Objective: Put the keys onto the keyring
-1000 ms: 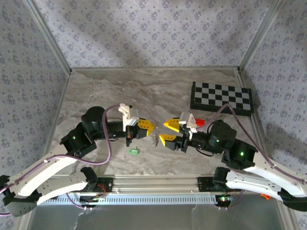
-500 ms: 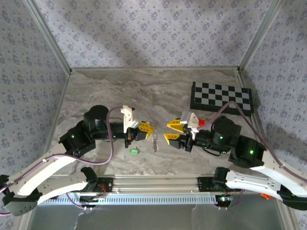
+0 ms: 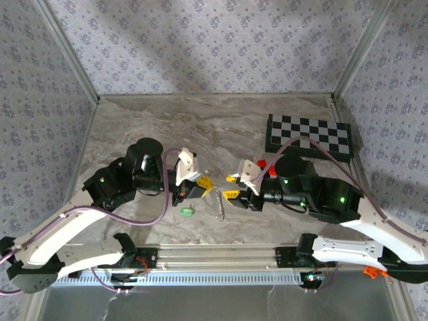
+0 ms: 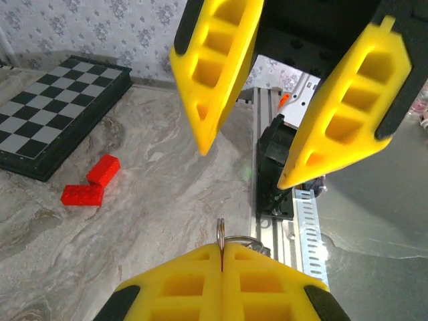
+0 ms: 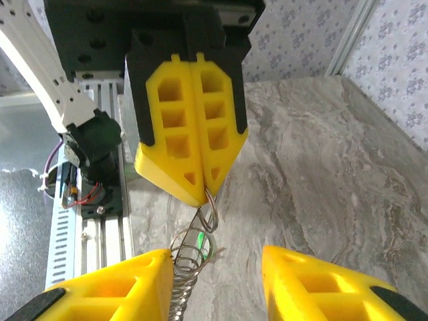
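Silvery keyring [image 5: 189, 267] hangs pinched in the clenched left gripper [image 5: 204, 190]; right gripper [image 5: 214, 259], jaws narrowed yet apart, is still short of its coil, while the green key [image 3: 186, 210] lies untouched on the table [image 3: 134, 127], so threading remains ahead.

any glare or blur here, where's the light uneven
Top external: diagonal light bands streak the patterned back wall; the thin silvery coiled-metal keyring is a faint sliver. Right wrist: evenly lit, its coils readable. Left wrist: yellow-fingered right gripper looms close, no glare.
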Tool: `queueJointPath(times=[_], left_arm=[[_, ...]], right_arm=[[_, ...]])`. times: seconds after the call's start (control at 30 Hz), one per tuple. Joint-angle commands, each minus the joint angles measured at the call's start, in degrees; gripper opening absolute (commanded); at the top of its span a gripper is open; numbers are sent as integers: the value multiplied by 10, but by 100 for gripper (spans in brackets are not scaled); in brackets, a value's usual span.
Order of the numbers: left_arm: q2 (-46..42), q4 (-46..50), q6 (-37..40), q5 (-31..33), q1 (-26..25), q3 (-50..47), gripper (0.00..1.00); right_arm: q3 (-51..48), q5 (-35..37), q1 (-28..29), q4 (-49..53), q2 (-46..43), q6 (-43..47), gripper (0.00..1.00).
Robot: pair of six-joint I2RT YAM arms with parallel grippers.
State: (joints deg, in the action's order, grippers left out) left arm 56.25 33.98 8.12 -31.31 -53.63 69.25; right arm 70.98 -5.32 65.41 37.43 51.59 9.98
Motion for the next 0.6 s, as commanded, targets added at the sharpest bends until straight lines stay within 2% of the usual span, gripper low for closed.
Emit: queueJointPath(times=[0.0, 0.23, 0.57], left_arm=[[3, 28, 22, -23, 1, 32, 0], [13, 40, 29, -36, 1, 44, 0], [17, 46, 35, -36, -3, 54, 0]], right_arm=[[-4, -22, 2, 4, -4, 15, 40], [-14, -51, -9, -7, 4, 20, 33], [-41, -65, -14, -58, 11, 15, 31]])
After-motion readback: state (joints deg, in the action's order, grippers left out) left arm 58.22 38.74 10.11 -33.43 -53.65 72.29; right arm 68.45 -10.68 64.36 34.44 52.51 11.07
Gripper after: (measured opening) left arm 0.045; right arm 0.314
